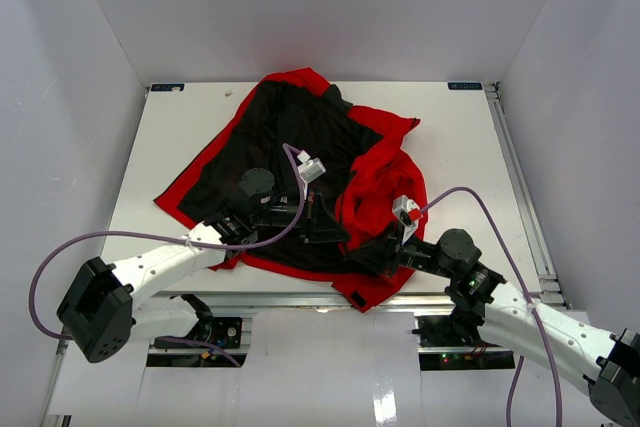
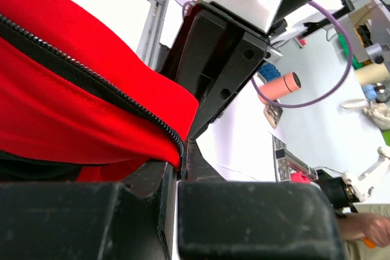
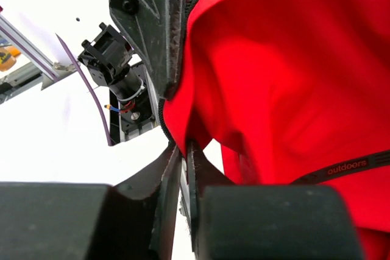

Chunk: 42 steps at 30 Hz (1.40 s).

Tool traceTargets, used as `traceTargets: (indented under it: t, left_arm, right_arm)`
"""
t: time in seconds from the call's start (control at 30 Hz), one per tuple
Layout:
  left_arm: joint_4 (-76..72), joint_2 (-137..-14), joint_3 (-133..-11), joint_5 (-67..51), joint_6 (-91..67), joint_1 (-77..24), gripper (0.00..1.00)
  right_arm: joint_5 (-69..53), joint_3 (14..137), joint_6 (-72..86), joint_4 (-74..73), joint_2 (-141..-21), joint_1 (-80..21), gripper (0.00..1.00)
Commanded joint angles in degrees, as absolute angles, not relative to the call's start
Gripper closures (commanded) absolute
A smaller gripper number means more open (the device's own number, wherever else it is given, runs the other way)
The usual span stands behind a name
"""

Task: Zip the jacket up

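Observation:
The red jacket (image 1: 385,162) lies open and crumpled on the white table (image 1: 200,127), its black lining (image 1: 290,137) facing up. My left gripper (image 1: 322,227) is at the jacket's near hem, shut on the red zipper edge (image 2: 109,98); the dark zipper teeth (image 2: 73,65) run into its pinched fingertips (image 2: 194,153). My right gripper (image 1: 372,255) faces it from the right, shut on the same red zipper edge (image 3: 201,77) just below it. A dark pocket strip with "outdoors" lettering (image 3: 347,167) shows in the right wrist view. The two grippers are close together.
The table's metal rail (image 1: 520,177) runs along the right side. White enclosure walls (image 1: 60,97) surround the table. Purple cables (image 1: 290,197) loop over both arms. Clutter on a bench beyond the table shows in the left wrist view (image 2: 365,71).

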<state>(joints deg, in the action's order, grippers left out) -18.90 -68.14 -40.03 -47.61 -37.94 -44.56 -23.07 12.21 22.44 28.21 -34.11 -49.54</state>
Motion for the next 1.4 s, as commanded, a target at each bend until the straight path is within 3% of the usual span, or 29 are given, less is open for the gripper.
traceTargets:
  t: [0.0, 0.13, 0.33, 0.77, 1.17, 1.37]
  left_arm:
    - [-12.78, -64.85, -42.81, -43.64, -34.89, -44.43, 0.8]
    - [-3.65, -62.45, -44.81, -32.62, -31.57, -44.38, 0.53]
    - [3.01, -58.82, -43.25, -27.0, -30.86, -44.39, 0.37]
    - [2.57, -59.65, -41.89, -27.63, -31.16, -44.47, 0.46]
    - [-5.92, -61.93, -39.7, -29.79, -33.53, -44.49, 0.4]
    - [-7.35, -63.73, -39.73, -29.57, -34.03, -44.65, 0.42]
  right_arm:
    - [-22.37, 12.91, 22.8, 32.56, -33.8, -49.57, 0.92]
    - [-22.01, 13.24, 23.1, 32.73, -33.75, -49.57, 0.92]
    - [-19.47, 13.68, 24.5, 32.29, -34.6, -49.74, 0.92]
    - [-13.63, 16.94, 28.75, 30.41, -38.87, -49.66, 0.92]
    - [-8.62, 18.41, 31.59, 32.54, -43.66, -50.36, 0.92]
    - [-8.24, 19.09, 32.22, 33.38, -44.67, -50.59, 0.92]
